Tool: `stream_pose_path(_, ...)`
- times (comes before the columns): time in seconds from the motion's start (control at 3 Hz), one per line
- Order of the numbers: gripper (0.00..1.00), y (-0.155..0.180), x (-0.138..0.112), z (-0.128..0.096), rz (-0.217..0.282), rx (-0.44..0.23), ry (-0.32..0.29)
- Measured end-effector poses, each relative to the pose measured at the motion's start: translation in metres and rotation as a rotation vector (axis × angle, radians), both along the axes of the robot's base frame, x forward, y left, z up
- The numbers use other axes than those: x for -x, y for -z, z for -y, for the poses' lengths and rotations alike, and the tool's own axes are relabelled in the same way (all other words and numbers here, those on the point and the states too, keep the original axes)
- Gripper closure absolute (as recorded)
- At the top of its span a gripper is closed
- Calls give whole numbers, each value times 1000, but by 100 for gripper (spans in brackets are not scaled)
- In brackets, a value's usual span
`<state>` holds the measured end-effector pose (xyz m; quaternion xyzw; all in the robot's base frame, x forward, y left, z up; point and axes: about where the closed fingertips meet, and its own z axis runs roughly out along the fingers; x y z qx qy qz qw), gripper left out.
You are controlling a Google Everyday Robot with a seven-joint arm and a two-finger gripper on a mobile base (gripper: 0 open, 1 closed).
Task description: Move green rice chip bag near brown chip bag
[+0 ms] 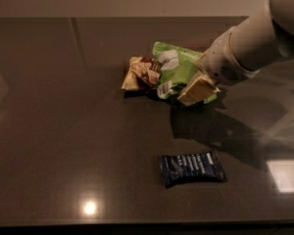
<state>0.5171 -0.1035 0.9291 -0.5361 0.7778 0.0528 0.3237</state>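
The green rice chip bag (178, 68) lies on the dark table (63, 131) at the back centre, its left edge touching and partly overlapping the brown chip bag (138, 72). The brown bag lies crumpled just left of it, with a cream end toward the front left. My gripper (197, 89) comes in from the upper right on a white arm (250, 43) and sits over the green bag's front right corner, hiding that part of the bag.
A small dark blue packet (191, 168) lies toward the front, below the arm's shadow. A bright light reflection (89, 208) shows near the table's front edge, and another (284, 175) at the right.
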Motion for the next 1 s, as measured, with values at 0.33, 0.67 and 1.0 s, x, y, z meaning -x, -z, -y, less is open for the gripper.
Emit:
stream_pose_path(0.33, 13, -1, 0, -1, 1, 1, -2)
stream_pose_path(0.67, 0, -1, 1, -2, 2, 2, -4)
stream_pose_path(1.0, 0, -1, 1, -2, 2, 2, -4)
